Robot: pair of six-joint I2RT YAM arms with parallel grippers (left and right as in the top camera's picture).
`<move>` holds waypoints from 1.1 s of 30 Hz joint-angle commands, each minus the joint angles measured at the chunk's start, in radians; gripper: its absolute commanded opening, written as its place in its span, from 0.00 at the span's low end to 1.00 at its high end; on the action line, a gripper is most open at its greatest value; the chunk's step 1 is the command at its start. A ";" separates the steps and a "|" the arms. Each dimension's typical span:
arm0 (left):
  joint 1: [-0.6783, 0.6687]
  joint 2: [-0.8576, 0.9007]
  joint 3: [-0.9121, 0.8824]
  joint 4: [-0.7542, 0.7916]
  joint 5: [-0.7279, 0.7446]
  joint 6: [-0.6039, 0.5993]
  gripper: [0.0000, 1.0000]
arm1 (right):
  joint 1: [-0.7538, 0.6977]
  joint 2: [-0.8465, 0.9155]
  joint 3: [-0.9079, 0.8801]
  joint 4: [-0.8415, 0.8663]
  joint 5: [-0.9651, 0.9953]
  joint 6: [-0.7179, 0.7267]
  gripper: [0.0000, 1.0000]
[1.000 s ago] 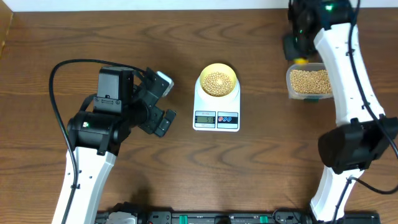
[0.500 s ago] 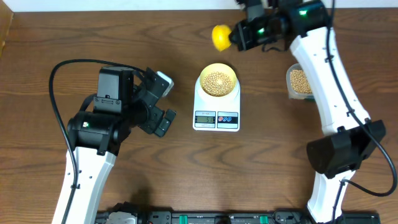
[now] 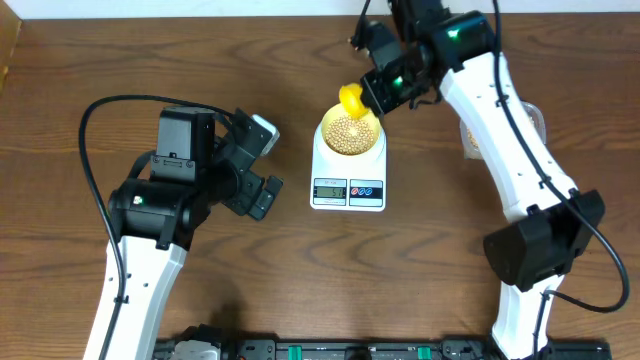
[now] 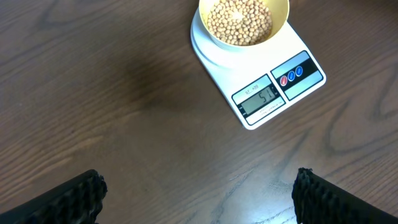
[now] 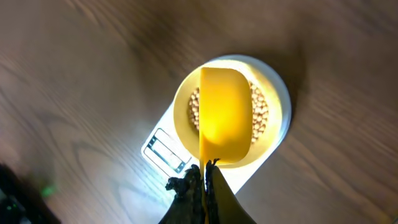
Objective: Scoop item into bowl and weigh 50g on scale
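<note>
The pale yellow bowl [image 3: 349, 130] sits on the white scale [image 3: 348, 182] and holds tan beans [image 4: 239, 22]. The bowl [image 4: 219, 38] and scale [image 4: 273, 93] also show in the left wrist view, the display reading about 51. My right gripper [image 5: 205, 177] is shut on the handle of a yellow scoop [image 5: 225, 118], held tilted over the bowl [image 5: 180, 118]. In the overhead view the scoop [image 3: 351, 100] hangs over the bowl's rear rim. My left gripper [image 4: 199, 193] is open and empty over bare table, left of the scale [image 5: 165, 146].
A clear plastic tub of beans [image 3: 470, 135] stands at the right, mostly hidden behind my right arm. My left arm [image 3: 160, 210] rests left of the scale. The table's far edge runs along the top.
My right gripper has carried the yellow scoop from the tub at the right, leftward, and down over the bowl. The left arm has not moved.
</note>
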 commanded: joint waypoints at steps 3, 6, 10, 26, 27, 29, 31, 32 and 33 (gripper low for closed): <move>0.004 0.004 -0.001 -0.003 0.015 0.013 0.97 | 0.029 -0.012 -0.050 0.031 0.024 -0.021 0.01; 0.004 0.004 -0.001 -0.003 0.015 0.013 0.98 | 0.039 -0.012 -0.071 0.060 0.024 -0.021 0.01; 0.004 0.004 -0.001 -0.003 0.015 0.013 0.98 | 0.054 -0.012 -0.105 0.086 0.056 -0.021 0.01; 0.004 0.004 -0.001 -0.003 0.015 0.013 0.98 | 0.078 -0.012 -0.198 0.138 0.153 -0.013 0.01; 0.004 0.004 -0.001 -0.003 0.015 0.013 0.98 | 0.078 -0.012 -0.198 0.138 0.153 -0.013 0.01; 0.004 0.004 -0.001 -0.003 0.015 0.013 0.98 | 0.079 -0.012 -0.203 0.146 0.153 -0.013 0.01; 0.004 0.004 -0.001 -0.003 0.015 0.013 0.98 | 0.082 -0.012 -0.212 0.158 0.154 -0.014 0.01; 0.004 0.004 -0.001 -0.003 0.015 0.013 0.98 | 0.084 -0.012 -0.213 0.159 0.154 -0.014 0.01; 0.004 0.004 -0.001 -0.003 0.015 0.013 0.98 | 0.086 -0.010 -0.217 0.165 0.154 -0.014 0.01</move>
